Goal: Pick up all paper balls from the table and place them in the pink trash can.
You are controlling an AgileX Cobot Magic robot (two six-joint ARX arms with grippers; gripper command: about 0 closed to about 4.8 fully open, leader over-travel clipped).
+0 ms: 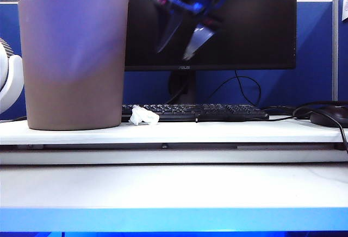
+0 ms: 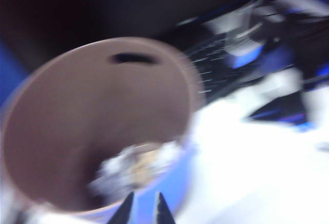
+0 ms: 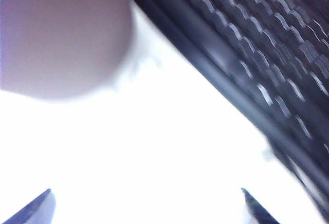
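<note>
Nearest the exterior camera runs the bright blue front edge of the white table (image 1: 174,191), behind which a raised white shelf board (image 1: 217,131) carries the remaining objects. On the left of the shelf stands the pink trash can (image 1: 73,52), upright and tapering toward its base. One small white paper ball (image 1: 143,116) lies on the shelf just beside the can's base, in front of the black keyboard (image 1: 217,111) and at its left end. A dark monitor (image 1: 217,30) stands behind the keyboard, and a dark mouse (image 1: 331,117) rests at the far right. High in front of the monitor a blurred gripper hangs in the air; which arm carries it cannot be told from this view. In the left wrist view the left gripper (image 2: 143,209) hangs above the can's open mouth, its two fingertips drawn narrowly together with a thin gap between them and nothing visible in that gap; crumpled paper balls (image 2: 136,167), white and tan, lie blurred on the can's bottom. In the right wrist view the right gripper (image 3: 149,206) is spread wide and empty above the white shelf surface, with the can's wall and the keyboard both near.
</note>
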